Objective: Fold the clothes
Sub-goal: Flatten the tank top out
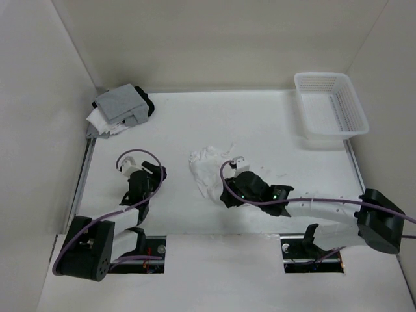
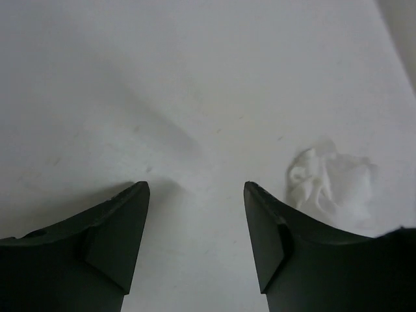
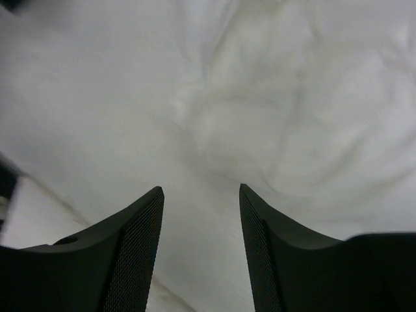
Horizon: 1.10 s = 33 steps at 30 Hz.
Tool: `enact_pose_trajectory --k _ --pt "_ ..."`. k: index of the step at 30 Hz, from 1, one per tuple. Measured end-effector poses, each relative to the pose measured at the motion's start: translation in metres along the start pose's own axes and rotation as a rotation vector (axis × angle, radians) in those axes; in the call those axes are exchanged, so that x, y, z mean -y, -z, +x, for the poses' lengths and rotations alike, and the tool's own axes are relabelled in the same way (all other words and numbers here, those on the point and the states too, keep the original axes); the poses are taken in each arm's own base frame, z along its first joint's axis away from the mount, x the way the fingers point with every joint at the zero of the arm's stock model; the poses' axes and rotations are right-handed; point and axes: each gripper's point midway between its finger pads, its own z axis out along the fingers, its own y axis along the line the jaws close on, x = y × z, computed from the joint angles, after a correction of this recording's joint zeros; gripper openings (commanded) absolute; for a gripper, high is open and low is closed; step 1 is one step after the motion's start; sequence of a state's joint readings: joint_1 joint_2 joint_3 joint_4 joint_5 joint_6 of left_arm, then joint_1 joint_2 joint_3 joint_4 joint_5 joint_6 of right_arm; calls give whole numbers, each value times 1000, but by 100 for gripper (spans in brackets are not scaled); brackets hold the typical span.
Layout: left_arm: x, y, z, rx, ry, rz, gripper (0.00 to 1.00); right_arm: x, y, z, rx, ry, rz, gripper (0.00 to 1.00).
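A white table [image 1: 273, 130], boxed in by plain pale walls, holds a crumpled white tank top [image 1: 207, 170] near its middle. A stack of folded garments [image 1: 120, 107] sits in the far left corner and a white plastic basket [image 1: 330, 104] in the far right. The right gripper [image 3: 201, 192] hangs just over the tank top with jaws apart and empty, while the left gripper [image 2: 195, 188], jaws also apart, hovers over bare table to its left.

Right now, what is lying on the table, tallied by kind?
Crumpled white top: 1
Stack of folded garments: 1 (how many pieces it holds cannot be told)
White plastic basket: 1
Total: 3
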State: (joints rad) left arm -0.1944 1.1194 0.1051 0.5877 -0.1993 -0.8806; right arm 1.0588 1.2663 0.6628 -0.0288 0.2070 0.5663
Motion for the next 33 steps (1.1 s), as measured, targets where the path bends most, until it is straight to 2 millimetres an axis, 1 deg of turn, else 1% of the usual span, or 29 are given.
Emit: enact_pose_trajectory --k 1,2,3,4,5,6,7,8,9,10,12,14,16,17,18,19,20,22,25,28,30,33 --pt "-6 3 5 -8 18 -8 57 12 0 15 -35 1 34 59" --pt "-1 4 4 -6 25 11 56 23 2 23 -49 -6 62 59" --pt "5 5 4 -7 27 31 55 32 5 23 -39 -25 83 57" --pt "12 7 4 -8 24 58 55 37 9 11 2 -59 91 46" --pt "23 10 8 -19 10 91 55 39 11 2 33 -83 90 38" --pt "32 13 12 -31 -6 117 55 42 15 -13 81 -114 90 30" --pt "44 16 17 -46 -32 146 54 45 17 -27 126 -149 89 18" --pt "67 20 27 -75 -93 198 51 55 18 -44 179 -200 102 14" --pt "78 21 33 -90 -126 219 50 60 16 -48 189 -217 114 14" --pt "92 22 39 -103 -166 240 50 66 13 -48 187 -231 128 17" --pt "123 20 54 -136 -254 280 49 72 3 -37 148 -243 150 28" --pt "147 18 68 -161 -325 313 49 76 -5 -25 105 -244 167 30" --pt "170 14 86 -186 -406 341 48 79 -8 -18 88 -259 178 30" --pt "181 11 98 -202 -459 347 43 80 -7 -15 87 -270 180 30" --pt "186 9 105 -208 -489 348 39 81 -7 -12 88 -278 180 30" --pt "191 5 114 -220 -533 344 33 83 -5 -8 87 -289 181 30" --pt "196 1 123 -232 -573 338 29 85 -3 -4 88 -301 184 31" --pt "198 -4 140 -252 -663 305 27 93 2 4 91 -327 196 31" --pt "188 -3 152 -264 -756 251 27 103 7 8 106 -362 213 32" --pt "174 3 155 -261 -818 196 34 109 9 5 127 -386 220 33" --pt "167 6 154 -251 -828 161 35 110 9 1 141 -393 215 33" --pt "159 13 145 -228 -793 125 35 110 8 1 148 -398 208 34"
